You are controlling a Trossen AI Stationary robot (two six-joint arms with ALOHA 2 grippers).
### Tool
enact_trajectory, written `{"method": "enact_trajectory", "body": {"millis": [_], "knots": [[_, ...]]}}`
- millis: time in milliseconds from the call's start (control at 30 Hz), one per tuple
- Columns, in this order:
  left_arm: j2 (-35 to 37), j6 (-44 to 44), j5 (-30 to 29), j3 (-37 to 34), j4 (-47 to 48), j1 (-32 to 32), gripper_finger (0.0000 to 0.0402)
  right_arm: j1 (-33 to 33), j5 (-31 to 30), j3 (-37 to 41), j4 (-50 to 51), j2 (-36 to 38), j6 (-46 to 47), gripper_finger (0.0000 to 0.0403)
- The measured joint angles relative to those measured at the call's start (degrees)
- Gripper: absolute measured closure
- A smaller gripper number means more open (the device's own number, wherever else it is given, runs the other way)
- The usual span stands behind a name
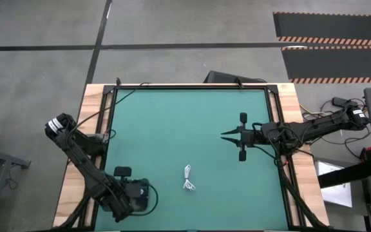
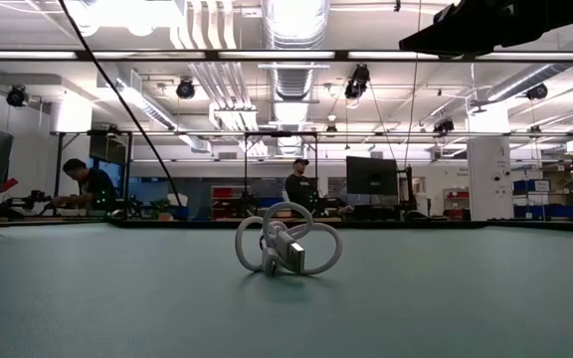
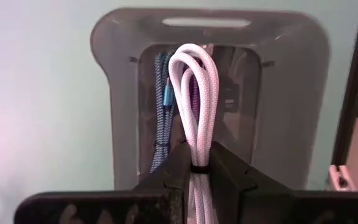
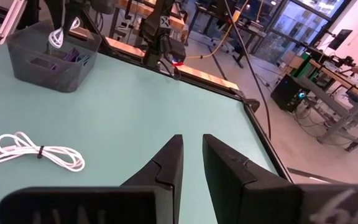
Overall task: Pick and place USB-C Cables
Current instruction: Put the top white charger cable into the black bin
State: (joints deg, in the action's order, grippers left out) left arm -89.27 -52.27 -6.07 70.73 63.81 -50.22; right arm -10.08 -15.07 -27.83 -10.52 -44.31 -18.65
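Left gripper (image 3: 197,177) pinches a white looped cable (image 3: 196,93) right over the grey plastic bin (image 3: 117,93).
Blue braided cable (image 3: 161,106) lies inside; another white coiled cable (image 1: 189,177) rests mid-mat, well apart. Right gripper (image 1: 226,135) hovers, fingers slightly spread, holding nothing.

The flat green table mat (image 1: 172,129) sits in a light wooden frame (image 1: 76,154). On it lie a loosely coiled white cable (image 1: 189,178) and a grey plastic bin (image 4: 51,55).

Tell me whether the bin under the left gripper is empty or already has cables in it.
Not empty. In the left wrist view the grey bin holds a blue braided cable, while the left gripper holds a white cable above it.
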Motion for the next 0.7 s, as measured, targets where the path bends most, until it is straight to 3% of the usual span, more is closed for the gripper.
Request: {"method": "enact_trajectory", "body": {"millis": [700], "knots": [[0.0,-1.5,0.0,-6.2,-3.7,-1.0,0.0379,0.0,0.0,0.0,0.2,0.0,0.1,0.0351]]}}
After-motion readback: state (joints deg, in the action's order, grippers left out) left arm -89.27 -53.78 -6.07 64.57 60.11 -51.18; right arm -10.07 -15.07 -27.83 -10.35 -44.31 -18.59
